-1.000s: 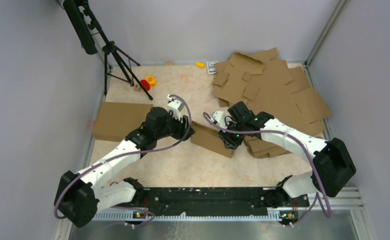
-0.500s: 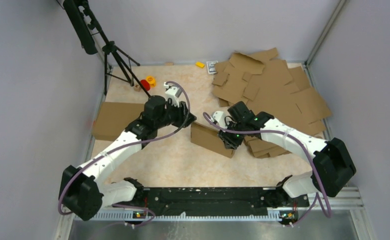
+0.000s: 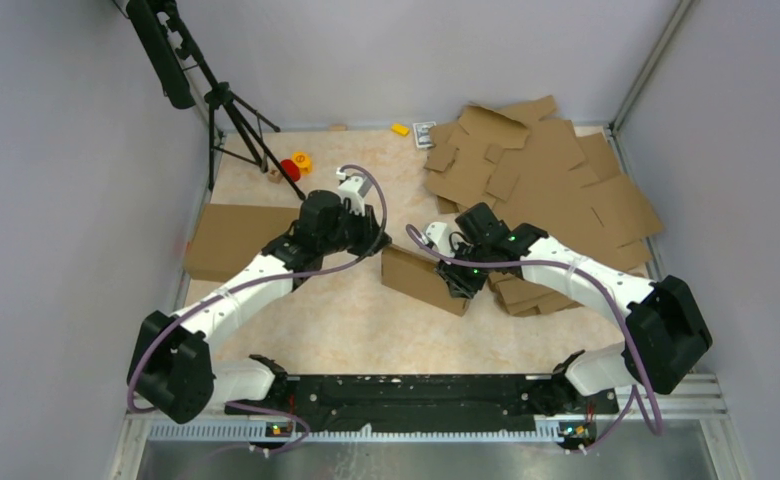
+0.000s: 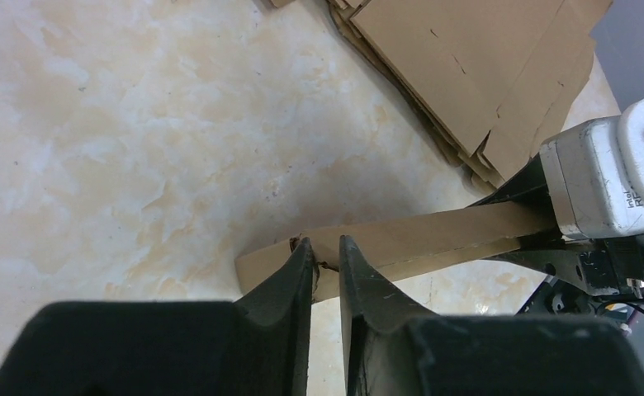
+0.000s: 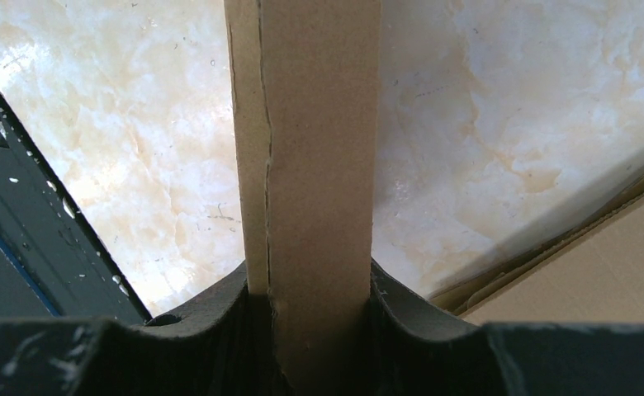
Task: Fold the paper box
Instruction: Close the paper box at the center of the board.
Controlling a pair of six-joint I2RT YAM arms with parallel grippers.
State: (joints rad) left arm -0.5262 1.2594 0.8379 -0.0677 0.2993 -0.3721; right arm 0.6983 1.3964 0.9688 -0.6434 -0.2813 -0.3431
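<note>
Plain brown corrugated cardboard paper box [image 3: 421,280], partly folded, lay mid-table on beige marbled tabletop [image 3: 336,320], just beside stack of flat cardboard blanks [image 3: 551,185]. Right gripper [image 5: 310,276] clamped box wall between both fingers. Left gripper [image 4: 325,247] sat at box's opposite end, fingers narrowly apart; grip unclear.

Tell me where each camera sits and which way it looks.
Top external: high behind the arms, looking down on the table; both arms show.
Left wrist: on the left arm, looking past the left claw at the paper box.
Right wrist: on the right arm, looking along the right claw clamping that box.
Shared: all see the box; top and left wrist share the cardboard pile.
</note>
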